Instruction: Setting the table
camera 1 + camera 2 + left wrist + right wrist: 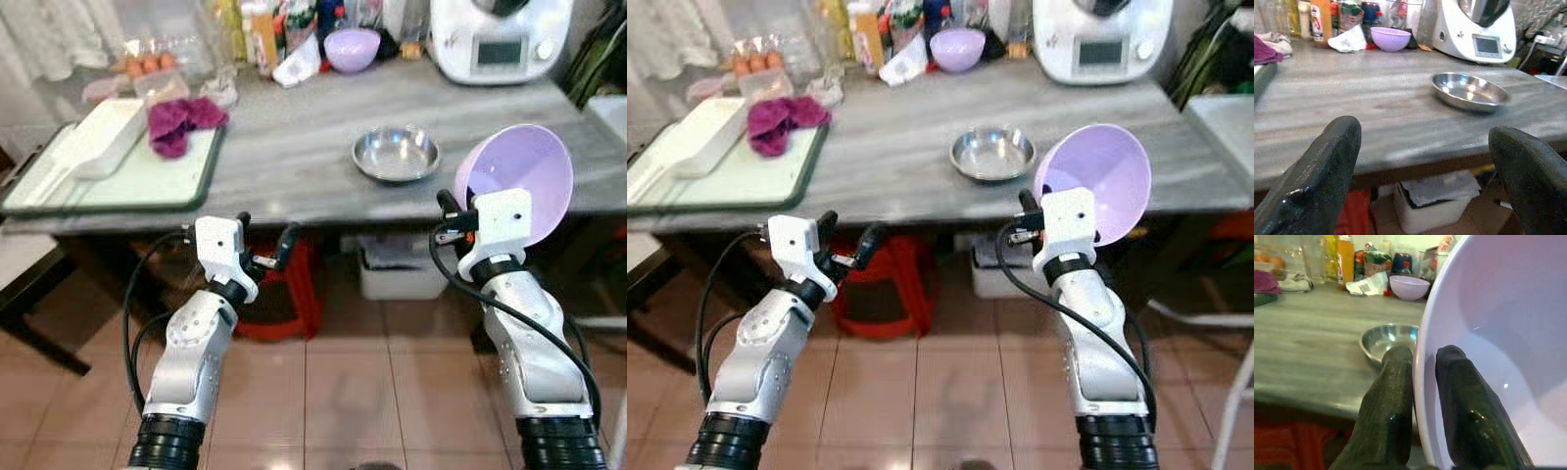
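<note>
- The right gripper (460, 220) holds a purple bowl (524, 181) by its rim, one black finger inside and one outside, pressed tight on the wall.
- The bowl is tipped on its side, up in the air just in front of the grey table (294, 147), near the table's right end.
- A shiny metal dish (396, 154) sits flat on the table, just to the left of the held bowl and not touching it.
- The left gripper (265, 245) hangs in front of the table edge, higher than the top, with its two fingers spread wide and nothing between them.
- A second purple bowl (352, 49) stands at the back of the table, next to bottles and packets.
- A big white kitchen machine (500, 39) stands at the back right.
- On the left lies a green-edged tray (127, 186) with a white box (103, 137) and a dark pink cloth (181, 122) on it.
- Behind the tray there are what look like eggs (142, 65) in a clear pack, but it is a bit blurry.
- Under the table I see a red stool (294, 294) and a white tub (402, 269) on the tiled floor.
</note>
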You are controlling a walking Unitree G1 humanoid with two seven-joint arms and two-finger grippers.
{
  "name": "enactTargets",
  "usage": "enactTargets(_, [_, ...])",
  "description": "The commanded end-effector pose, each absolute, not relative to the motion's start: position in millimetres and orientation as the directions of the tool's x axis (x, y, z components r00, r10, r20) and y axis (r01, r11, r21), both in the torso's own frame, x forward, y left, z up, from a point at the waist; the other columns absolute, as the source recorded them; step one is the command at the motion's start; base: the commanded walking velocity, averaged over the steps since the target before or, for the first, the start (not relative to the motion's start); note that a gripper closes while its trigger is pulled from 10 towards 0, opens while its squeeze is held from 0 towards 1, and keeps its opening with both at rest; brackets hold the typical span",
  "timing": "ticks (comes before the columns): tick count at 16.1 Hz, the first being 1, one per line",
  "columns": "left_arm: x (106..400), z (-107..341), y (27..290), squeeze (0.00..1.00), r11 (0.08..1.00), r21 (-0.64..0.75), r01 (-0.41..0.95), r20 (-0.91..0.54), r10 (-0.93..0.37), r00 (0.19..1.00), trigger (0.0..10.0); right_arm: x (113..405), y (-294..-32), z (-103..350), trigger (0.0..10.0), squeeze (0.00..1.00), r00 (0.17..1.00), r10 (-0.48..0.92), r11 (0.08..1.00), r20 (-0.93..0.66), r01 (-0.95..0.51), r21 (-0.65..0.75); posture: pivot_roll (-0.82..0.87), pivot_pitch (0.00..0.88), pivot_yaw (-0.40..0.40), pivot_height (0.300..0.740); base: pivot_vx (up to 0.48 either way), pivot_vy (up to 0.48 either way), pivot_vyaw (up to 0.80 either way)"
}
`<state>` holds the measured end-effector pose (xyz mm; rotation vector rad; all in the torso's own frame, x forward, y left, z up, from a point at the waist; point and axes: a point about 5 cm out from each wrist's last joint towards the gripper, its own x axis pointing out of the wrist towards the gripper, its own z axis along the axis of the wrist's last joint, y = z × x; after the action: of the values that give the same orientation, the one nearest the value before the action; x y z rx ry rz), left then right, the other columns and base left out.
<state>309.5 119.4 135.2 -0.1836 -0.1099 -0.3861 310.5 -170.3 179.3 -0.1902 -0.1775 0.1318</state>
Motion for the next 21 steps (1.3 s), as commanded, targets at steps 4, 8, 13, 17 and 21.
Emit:
enactTargets(4, [309.6, 137.0, 130.7, 0.0, 0.925, -0.141, 0.354, 0.142, -0.335, 0.932, 10.0, 310.8, -158.7, 187.3, 10.0, 0.0, 0.961, 0.188, 0.967, 0.203, -0.146, -0.207, -0.17, 0.107, 0.073, 0.74, 0.414, 0.0, 0.0])
enactTargets(8, [309.8, 139.1, 130.2, 0.0, 0.923, -0.139, 0.358, 0.147, -0.338, 0.93, 10.0, 311.2, -155.0, 192.4, 10.0, 0.0, 0.952, 0.206, 0.963, 0.227, -0.155, -0.222, -0.17, 0.105, 0.073, 0.74, 0.416, 0.0, 0.0])
enactTargets(13, [309.2, 140.2, 128.1, 0.0, 0.921, -0.146, 0.362, 0.151, -0.341, 0.928, 10.0, 311.0, -151.9, 196.5, 10.0, 0.0, 0.942, 0.234, 0.955, 0.242, -0.176, -0.238, -0.17, 0.104, 0.07, 0.74, 0.416, 0.0, 0.0])
enactTargets(17, [305.5, 142.7, 129.2, 0.0, 0.921, -0.128, 0.367, 0.168, -0.344, 0.924, 10.0, 309.2, -147.1, 195.5, 10.0, 0.0, 0.934, 0.267, 0.946, 0.236, -0.208, -0.248, -0.16, 0.11, 0.069, 0.74, 0.308, 0.0, 0.0])
enactTargets(21, [295.0, 145.9, 133.5, 0.0, 0.918, -0.04, 0.394, 0.186, -0.38, 0.906, 10.0, 308.2, -137.5, 199.4, 10.0, 0.0, 0.909, 0.345, 0.922, 0.233, -0.282, -0.265, -0.16, 0.114, 0.064, 0.74, 0.0, 0.0, 0.0])
